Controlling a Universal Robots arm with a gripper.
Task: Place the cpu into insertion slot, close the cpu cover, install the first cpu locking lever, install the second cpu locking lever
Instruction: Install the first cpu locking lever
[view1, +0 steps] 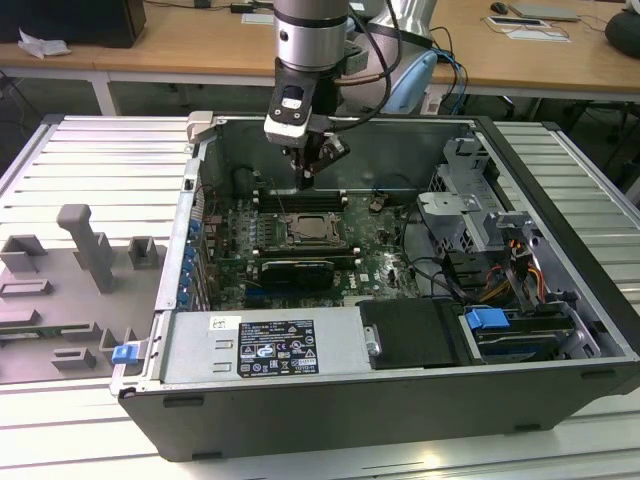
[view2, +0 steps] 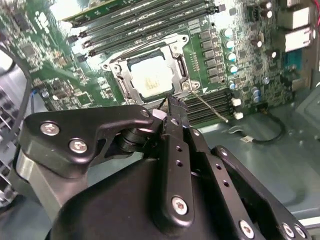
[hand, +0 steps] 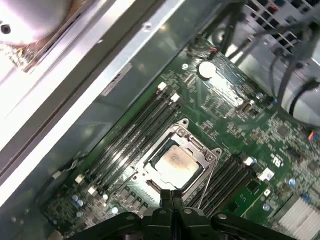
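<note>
The cpu (view2: 150, 76) lies flat in the insertion slot (view2: 116, 74) on the green board, its pale metal top showing through the window of the cpu cover (view2: 177, 62), which lies down over it. In the first wrist view the cpu (hand: 175, 161) sits inside the cover frame (hand: 201, 152). A thin wire locking lever (view2: 210, 107) sticks out slantwise from the socket's corner. My gripper (view1: 308, 176) hangs just above the socket's far edge in the exterior view, touching nothing. Its black fingers (hand: 172, 197) are pressed together, shut and holding nothing.
Long black memory slots (view2: 150, 25) run along both sides of the socket. The open computer case (view1: 560, 330) walls in the board, with a drive cage (view1: 470, 215), cables and a power supply (view1: 265, 345). A grey parts tray (view1: 70, 290) lies at the exterior view's left.
</note>
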